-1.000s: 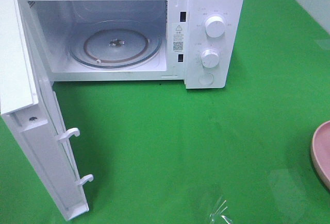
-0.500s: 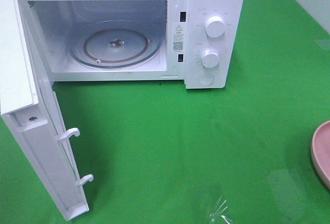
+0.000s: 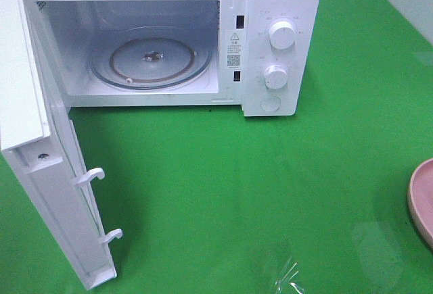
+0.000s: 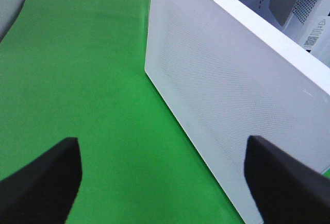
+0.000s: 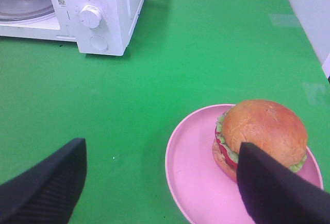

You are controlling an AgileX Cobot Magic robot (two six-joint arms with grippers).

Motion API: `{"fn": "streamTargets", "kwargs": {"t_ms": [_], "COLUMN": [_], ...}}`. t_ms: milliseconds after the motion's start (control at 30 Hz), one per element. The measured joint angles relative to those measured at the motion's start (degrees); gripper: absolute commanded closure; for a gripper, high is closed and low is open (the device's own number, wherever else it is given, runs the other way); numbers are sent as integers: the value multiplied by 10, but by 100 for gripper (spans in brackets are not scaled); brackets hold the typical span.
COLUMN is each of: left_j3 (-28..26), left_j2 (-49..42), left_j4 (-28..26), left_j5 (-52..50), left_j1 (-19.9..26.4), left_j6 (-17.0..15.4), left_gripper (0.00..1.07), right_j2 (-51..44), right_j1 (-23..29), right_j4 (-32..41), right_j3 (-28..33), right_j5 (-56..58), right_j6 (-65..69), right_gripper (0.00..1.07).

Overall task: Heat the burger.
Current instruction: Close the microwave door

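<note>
The burger (image 5: 263, 128), with a golden-brown bun, lettuce and tomato, sits on a pink plate (image 5: 193, 167) in the right wrist view. My right gripper (image 5: 160, 193) hangs open above the plate's near side, and one black finger (image 5: 278, 188) overlaps the burger's edge in that view. Nothing is between its fingers. The white microwave (image 3: 270, 37) stands at the back of the green table with its door (image 3: 40, 172) swung wide to the left and a bare glass turntable (image 3: 152, 57) inside. My left gripper (image 4: 165, 193) is open and empty, facing the door's outer face (image 4: 232, 105).
In the high view only the rim of the pink plate (image 3: 423, 199) shows at the right edge; the burger and both grippers are outside that view. Two knobs (image 3: 281, 35) sit on the microwave's front panel. A crumpled clear film (image 3: 291, 277) lies near the front edge.
</note>
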Motion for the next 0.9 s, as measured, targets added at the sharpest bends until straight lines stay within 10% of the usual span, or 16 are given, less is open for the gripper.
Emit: {"fn": "streamTargets", "kwargs": {"t_ms": [200, 400, 900], "left_j3": [0, 2, 92], "left_j2": [46, 112, 151], "left_j4": [2, 6, 6], "left_j5": [-29, -77, -319], "left_j1": [0, 0, 0], "left_j6": [-2, -2, -2], "left_gripper": [59, 104, 107], "right_j2": [0, 0, 0], "right_j1": [0, 0, 0], "right_j4": [0, -1, -1], "right_j3": [0, 0, 0], "right_j5": [0, 0, 0], "right_j6": [0, 0, 0], "right_gripper": [32, 32, 32]}}
